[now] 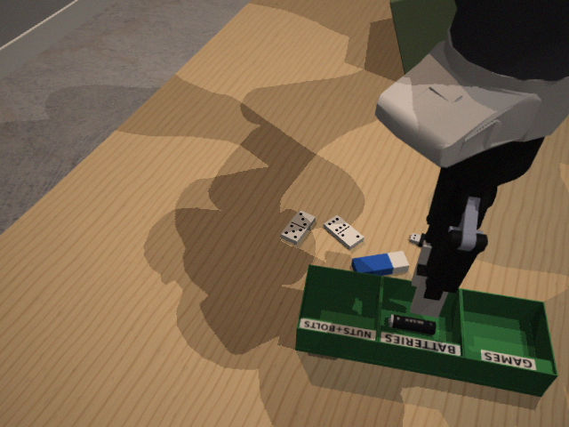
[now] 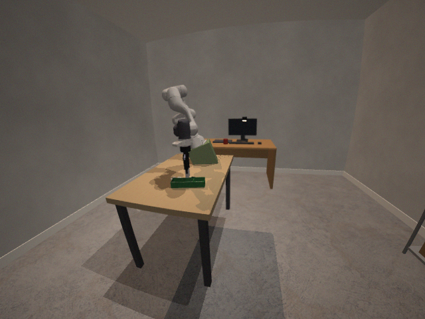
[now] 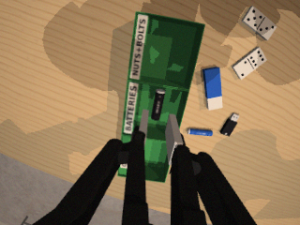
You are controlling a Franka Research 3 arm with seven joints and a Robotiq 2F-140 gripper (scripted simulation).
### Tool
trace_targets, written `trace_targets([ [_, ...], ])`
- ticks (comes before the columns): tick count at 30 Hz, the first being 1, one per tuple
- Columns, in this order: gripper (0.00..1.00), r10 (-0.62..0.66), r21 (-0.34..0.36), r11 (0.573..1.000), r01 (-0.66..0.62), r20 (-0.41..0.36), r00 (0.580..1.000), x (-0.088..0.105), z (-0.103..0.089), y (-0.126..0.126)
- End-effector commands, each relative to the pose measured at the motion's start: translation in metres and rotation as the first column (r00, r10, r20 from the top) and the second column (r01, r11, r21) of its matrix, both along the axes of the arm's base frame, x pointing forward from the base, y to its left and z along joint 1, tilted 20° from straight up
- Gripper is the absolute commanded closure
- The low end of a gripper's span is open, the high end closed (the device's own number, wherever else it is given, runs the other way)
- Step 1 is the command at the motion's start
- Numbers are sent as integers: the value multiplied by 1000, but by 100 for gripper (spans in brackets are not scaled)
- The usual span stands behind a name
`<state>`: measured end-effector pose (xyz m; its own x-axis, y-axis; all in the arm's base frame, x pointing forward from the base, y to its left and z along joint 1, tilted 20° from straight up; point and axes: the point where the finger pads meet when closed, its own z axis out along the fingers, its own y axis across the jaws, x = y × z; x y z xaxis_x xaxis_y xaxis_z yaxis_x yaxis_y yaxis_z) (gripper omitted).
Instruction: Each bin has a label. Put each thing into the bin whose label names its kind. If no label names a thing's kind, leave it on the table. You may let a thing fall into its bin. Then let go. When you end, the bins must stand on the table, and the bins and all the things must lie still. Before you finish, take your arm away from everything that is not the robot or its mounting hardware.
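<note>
The green bin block (image 1: 413, 360) (image 2: 188, 184) (image 3: 189, 47) has compartments labelled NUTS+BOLTS, BATTERIES and GAMES. A black battery (image 1: 412, 324) (image 3: 158, 104) lies in BATTERIES. My gripper (image 1: 428, 312) (image 3: 157, 121) is open by a small gap and empty, low over the BATTERIES compartment beside that battery. A small blue battery (image 3: 200, 132) lies on the table beside the bins, hidden in the top view. Near it are a black USB stick (image 1: 414, 237) (image 3: 230, 125) and a blue-and-white eraser (image 1: 379, 263) (image 3: 213, 88). Two dominoes (image 1: 298, 227) (image 1: 343, 231) (image 3: 259, 22) (image 3: 249, 63) lie farther off.
A green slanted block (image 1: 425, 32) (image 2: 204, 153) stands on the table near the arm's base. The table's edge (image 2: 157, 208) runs in front of the bins in the exterior view. A separate desk (image 2: 247, 145) with a monitor (image 2: 242, 127) stands behind.
</note>
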<state>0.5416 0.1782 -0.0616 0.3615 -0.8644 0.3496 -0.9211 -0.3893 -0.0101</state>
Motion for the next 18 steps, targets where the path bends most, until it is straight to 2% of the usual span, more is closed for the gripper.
trace_targets([
  [1, 83, 5, -1, 1000, -5, -4, 1000, -1, 0, 1],
  [10, 83, 5, -1, 1000, -5, -4, 1000, -3, 0, 0],
  [13, 85, 144, -19, 989, -146, -53, 988, -28, -3, 1],
  [15, 85, 144, -19, 989, -146, -53, 988, -28, -3, 1],
  [18, 85, 243, -29, 969, -246, -93, 966, -53, -6, 1],
])
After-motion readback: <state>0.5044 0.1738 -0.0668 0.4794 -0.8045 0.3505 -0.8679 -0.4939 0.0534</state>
